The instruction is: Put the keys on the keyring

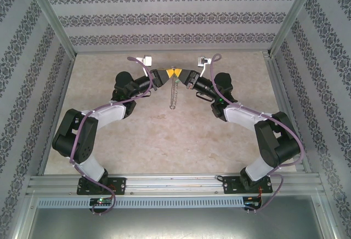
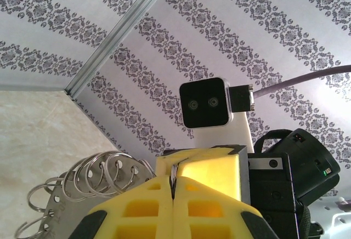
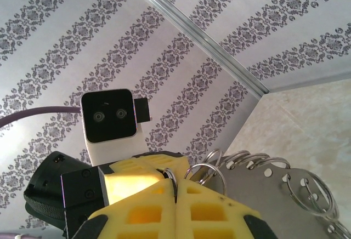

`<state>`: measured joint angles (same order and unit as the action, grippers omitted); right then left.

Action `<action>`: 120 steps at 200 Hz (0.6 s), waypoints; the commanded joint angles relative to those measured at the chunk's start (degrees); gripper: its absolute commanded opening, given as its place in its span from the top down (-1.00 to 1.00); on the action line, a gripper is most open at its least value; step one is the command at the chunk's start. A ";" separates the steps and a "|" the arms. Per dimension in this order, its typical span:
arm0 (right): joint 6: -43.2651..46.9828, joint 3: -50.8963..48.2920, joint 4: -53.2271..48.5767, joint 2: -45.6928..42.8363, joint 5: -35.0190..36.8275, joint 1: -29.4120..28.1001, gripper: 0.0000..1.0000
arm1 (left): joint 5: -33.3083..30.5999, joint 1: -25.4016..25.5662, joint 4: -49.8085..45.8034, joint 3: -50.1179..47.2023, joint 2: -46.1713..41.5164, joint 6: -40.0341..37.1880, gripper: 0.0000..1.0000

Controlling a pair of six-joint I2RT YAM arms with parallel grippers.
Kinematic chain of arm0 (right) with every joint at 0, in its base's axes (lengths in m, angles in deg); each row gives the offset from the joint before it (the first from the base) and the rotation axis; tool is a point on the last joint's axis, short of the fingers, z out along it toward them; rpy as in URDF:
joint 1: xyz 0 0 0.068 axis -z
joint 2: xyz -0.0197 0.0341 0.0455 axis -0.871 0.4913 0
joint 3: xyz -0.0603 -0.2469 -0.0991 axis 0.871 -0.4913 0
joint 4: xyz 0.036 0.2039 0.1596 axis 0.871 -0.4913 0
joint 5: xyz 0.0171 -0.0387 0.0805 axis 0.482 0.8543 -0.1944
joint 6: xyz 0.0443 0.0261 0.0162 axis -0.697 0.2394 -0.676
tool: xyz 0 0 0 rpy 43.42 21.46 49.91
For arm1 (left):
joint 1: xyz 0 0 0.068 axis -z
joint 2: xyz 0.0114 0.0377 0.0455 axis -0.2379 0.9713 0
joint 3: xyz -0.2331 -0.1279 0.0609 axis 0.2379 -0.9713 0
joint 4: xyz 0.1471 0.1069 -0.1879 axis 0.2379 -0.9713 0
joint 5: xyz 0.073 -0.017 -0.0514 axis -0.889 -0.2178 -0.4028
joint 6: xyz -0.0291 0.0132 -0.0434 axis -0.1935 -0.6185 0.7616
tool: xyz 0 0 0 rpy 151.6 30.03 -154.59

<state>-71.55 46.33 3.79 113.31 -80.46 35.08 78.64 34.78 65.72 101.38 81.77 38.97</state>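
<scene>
Pinching from opposite sides, your left gripper [image 1: 168, 73] and right gripper [image 1: 180, 73] are both clenched on one thin wire loop of the keyring [image 1: 174, 94], meeting tip to tip at 12 o'clock above the worktop [image 1: 164, 140]. Its long axis hangs toward 6 o'clock: a flat, hole-punched steel strip [image 3: 263, 184] fringed with shiny split rings [image 2: 104, 170].

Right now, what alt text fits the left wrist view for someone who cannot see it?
The left hand, yellow fingers shut, pinches a thin wire ring, tip to tip with the right hand. Left of it, a holed metal strip carries more rings; patterned wallpaper behind.
</scene>
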 commanded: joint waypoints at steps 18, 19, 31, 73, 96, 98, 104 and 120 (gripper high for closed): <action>1.45 1.85 -0.11 0.42 -3.57 1.42 1.00 | 2.07 0.11 1.27 1.04 -1.30 -1.77 0.62; 1.53 1.88 -0.25 0.46 -3.67 1.51 1.00 | 2.16 0.00 1.10 1.05 -1.32 -1.82 0.61; 2.31 2.22 -1.29 0.65 -5.16 2.44 1.00 | 2.46 -0.80 -1.24 1.31 -2.12 -3.12 0.48; 5.23 3.78 -5.50 2.03 -12.57 6.12 1.00 | 5.13 -3.42 -12.84 3.58 -4.52 -9.64 0.20; 8.22 4.52 -8.53 2.93 -16.53 7.93 1.00 | 7.93 -3.86 -21.38 6.60 -4.83 -13.88 0.12; 8.54 4.60 -8.78 2.99 -17.00 8.07 1.00 | 8.17 -3.81 -22.16 7.01 -4.80 -14.26 0.12; 9.33 4.90 -9.40 3.30 -18.33 8.46 1.00 | 9.01 -3.79 -24.66 8.09 -4.67 -15.58 0.10; 11.56 6.06 -11.66 3.95 -22.04 9.47 1.00 | 10.80 -3.86 -31.68 11.04 -4.25 -19.05 0.09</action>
<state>-65.29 49.14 -5.87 116.47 -94.49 43.34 84.63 31.26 46.45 107.83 78.73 27.71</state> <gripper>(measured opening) 0.056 0.451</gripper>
